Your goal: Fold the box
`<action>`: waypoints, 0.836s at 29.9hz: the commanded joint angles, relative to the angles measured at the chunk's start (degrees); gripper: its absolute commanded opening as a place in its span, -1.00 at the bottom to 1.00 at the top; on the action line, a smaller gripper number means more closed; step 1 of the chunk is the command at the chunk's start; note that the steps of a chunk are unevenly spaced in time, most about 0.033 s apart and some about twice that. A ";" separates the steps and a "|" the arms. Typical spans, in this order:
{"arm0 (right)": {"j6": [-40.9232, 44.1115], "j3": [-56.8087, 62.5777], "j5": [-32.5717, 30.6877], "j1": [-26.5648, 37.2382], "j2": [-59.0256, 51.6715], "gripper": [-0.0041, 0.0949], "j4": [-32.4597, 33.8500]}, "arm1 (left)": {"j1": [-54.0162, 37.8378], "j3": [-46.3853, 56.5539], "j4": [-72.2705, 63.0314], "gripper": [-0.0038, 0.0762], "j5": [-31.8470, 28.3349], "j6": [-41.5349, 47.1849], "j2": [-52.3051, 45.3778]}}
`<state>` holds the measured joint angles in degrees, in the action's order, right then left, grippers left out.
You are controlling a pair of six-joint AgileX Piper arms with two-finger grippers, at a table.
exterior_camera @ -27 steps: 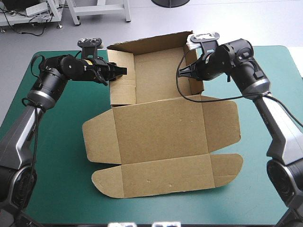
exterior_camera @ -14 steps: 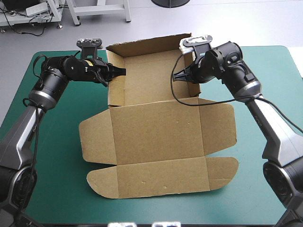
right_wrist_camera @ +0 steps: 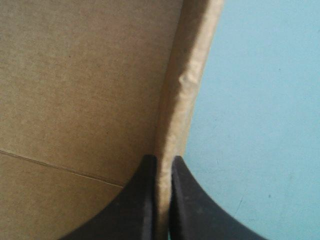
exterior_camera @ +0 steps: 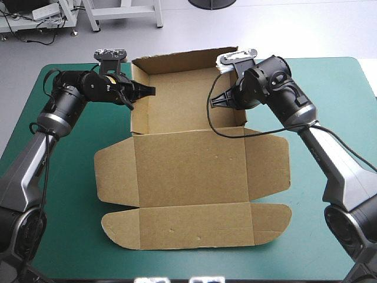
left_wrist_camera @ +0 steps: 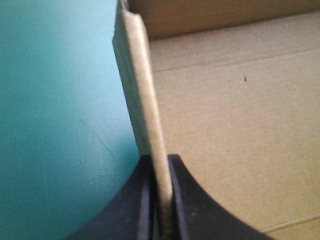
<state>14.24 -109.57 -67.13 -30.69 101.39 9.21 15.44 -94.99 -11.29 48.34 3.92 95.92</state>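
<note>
The brown box (exterior_camera: 188, 159) lies mid-table as an open tray at the far side, its lid and flaps spread flat toward the near edge. My left gripper (exterior_camera: 141, 91) is shut on the tray's left wall (left_wrist_camera: 145, 100), which runs upright between the black fingers (left_wrist_camera: 142, 200). On the other side, my right gripper (exterior_camera: 221, 99) is shut on the right wall (right_wrist_camera: 187, 85), pinched between its fingers (right_wrist_camera: 145, 200). The tray's floor (left_wrist_camera: 235, 115) shows beside each held wall. The back wall (exterior_camera: 182, 59) stands up at the far edge.
The teal-green cover (exterior_camera: 70, 194) shows bare on both sides of the box and along the near edge. The lid's rounded flaps (exterior_camera: 118, 224) reach toward the front. A black cable loops from the right wrist over the tray.
Both grippers have shifted left with the box, which slid left and slightly nearer. The left wall seen earlier still stands up.
</note>
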 commanded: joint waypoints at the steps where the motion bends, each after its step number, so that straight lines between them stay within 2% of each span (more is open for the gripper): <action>1: -1.67 -1.55 3.24 -1.40 -2.45 -0.92 -4.78 | 3.26 -2.07 0.69 -0.92 -2.28 3.89 -2.98; 7: -1.67 -1.55 -0.47 -1.40 -2.45 -0.92 -4.78 | 4.90 -2.07 3.85 -0.92 -0.44 5.55 -2.98; 21: -1.45 -1.45 -4.48 -1.40 -2.45 -0.92 -7.02 | 4.90 -3.67 11.29 -0.92 12.58 6.78 -2.98; 25: -1.45 -1.43 -4.48 -1.44 -2.45 -0.92 -8.46 | 4.90 -5.11 12.14 -0.92 13.40 6.78 -2.98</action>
<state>14.31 -109.45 -71.25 -31.27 101.82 3.79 19.28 -97.33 1.92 62.82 11.87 95.87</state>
